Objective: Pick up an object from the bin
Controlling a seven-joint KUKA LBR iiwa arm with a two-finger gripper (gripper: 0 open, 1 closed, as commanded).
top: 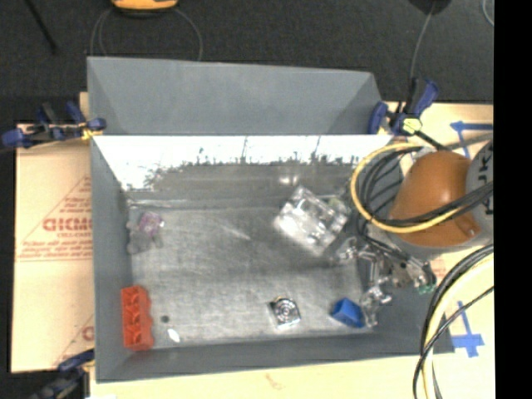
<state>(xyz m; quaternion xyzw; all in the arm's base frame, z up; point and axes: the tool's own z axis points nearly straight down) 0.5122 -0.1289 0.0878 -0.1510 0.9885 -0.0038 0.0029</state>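
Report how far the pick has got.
Done: the pincer sits low in the right end of the bin, beside the small blue piece. In hand: nothing visibly held. Left: grasp and lift; the red block and clear plastic piece lie untouched.

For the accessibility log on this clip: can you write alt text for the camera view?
The gripper hangs in the lower right corner of the grey bin, right beside a small blue block. A clear plastic piece, a small silver part, a red brick and a pale purple piece lie scattered elsewhere.
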